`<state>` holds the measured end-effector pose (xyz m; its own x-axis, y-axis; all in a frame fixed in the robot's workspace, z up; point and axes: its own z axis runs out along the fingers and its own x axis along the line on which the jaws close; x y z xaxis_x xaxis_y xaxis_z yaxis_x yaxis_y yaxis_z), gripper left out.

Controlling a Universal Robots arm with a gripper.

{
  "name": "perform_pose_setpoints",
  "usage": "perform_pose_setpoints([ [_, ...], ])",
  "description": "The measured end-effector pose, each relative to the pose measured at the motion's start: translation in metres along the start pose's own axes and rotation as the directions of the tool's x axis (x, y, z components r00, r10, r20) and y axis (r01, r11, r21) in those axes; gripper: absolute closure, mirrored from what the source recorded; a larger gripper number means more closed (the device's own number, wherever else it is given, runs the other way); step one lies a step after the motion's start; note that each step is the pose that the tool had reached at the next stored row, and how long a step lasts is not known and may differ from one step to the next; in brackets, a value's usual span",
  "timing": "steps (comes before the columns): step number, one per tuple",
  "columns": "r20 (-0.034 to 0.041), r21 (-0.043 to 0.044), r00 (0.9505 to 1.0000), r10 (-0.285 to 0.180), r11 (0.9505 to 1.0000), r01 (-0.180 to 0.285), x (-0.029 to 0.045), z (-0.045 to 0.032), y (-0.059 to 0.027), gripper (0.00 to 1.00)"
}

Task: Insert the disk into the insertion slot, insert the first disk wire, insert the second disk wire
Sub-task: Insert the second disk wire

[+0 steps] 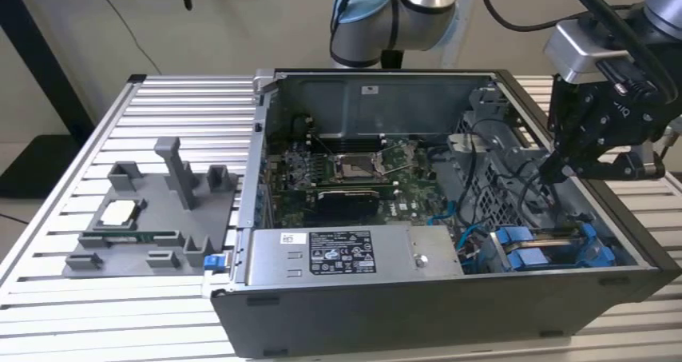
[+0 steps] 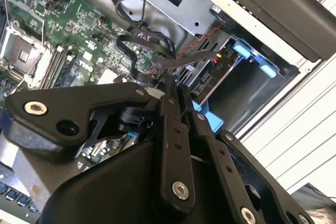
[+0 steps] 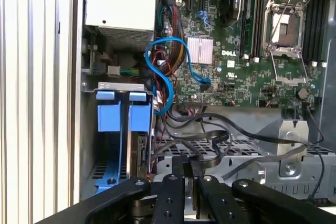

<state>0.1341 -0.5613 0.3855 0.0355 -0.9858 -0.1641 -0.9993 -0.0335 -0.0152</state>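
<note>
The disk (image 2: 206, 86) sits on edge inside the insertion slot (image 2: 255, 88), between the blue carrier pieces (image 3: 113, 117); its narrow edge (image 3: 140, 151) faces out of the bay. My gripper (image 1: 557, 169) hangs over the case's right side, just above the insertion slot (image 1: 549, 254). Its black fingers (image 2: 173, 124) are pressed together, and a flat black disk wire (image 2: 152, 64) runs off from their tips. In the first wrist view the same wire (image 3: 210, 139) loops right at my gripper (image 3: 189, 167).
The silver power-supply box (image 1: 352, 254) lies along the case's front. The motherboard (image 1: 341, 174) fills the case floor, with a blue cable (image 3: 157, 72) and red-black wires (image 2: 197, 45) near the bay. A grey fixture tray (image 1: 149, 218) stands outside, on the exterior view's left.
</note>
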Motion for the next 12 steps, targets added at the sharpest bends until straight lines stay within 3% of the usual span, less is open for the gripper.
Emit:
perform_pose_setpoints([
  [12, -0.0003, 0.0027, 1.0000, -0.001, 1.0000, 0.001, 0.0016, 0.0005, 0.0024, 0.84],
])
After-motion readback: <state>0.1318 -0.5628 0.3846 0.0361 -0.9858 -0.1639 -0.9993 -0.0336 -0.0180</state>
